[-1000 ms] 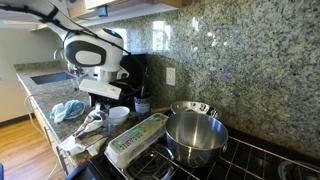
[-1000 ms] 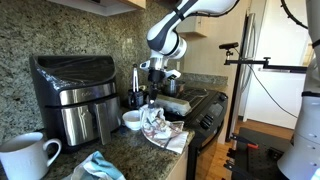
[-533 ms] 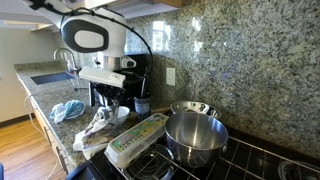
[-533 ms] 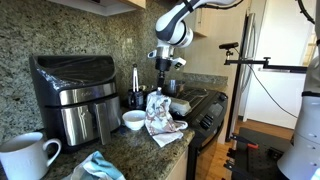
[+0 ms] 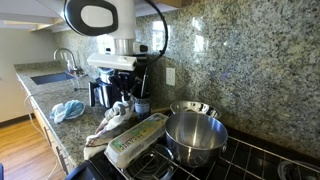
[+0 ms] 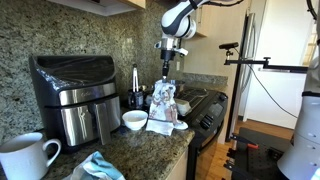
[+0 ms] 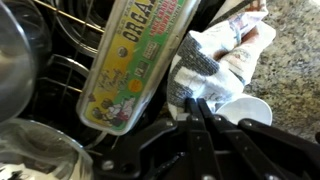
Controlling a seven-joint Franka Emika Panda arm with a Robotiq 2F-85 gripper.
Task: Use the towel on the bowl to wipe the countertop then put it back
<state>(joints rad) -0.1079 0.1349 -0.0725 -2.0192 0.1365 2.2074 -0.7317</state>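
In an exterior view, my gripper (image 5: pixel 122 90) hangs below the arm with its jaws pinched tight on the top of the towel (image 5: pixel 108 122). The cloth trails down to the countertop (image 5: pixel 62 132), where its lower folds lie just beside the egg carton (image 5: pixel 138 140). The bowl (image 5: pixel 196 138) sits on the stove grates (image 5: pixel 255 160), apart from the towel. A smaller steel bowl (image 5: pixel 192 107) is half hidden behind it. A blue cloth (image 5: pixel 68 109) lies near the sink (image 5: pixel 45 77). My fingertips are hard to pick out against the dark appliance behind them.

In an exterior view, my gripper (image 6: pixel 165 78) holds the towel (image 6: pixel 163 105) as a narrow bunch. The towel's foot spreads on the counter edge next to a small white bowl (image 6: pixel 134 120). The cloth hides only a corner of the stove, so I can make out the steel bowl's rim here. A mug (image 6: pixel 25 157) is cut off at the frame's corner.

In the wrist view, my dark, blurred jaws meet on a grey fold of the towel (image 7: pixel 215 65). The carton's (image 7: pixel 130 60) label runs out of frame. The bowl (image 7: pixel 12 50) is only a shiny sliver at the edge, and the white bowl (image 7: pixel 252 108) is partly covered by my fingers.
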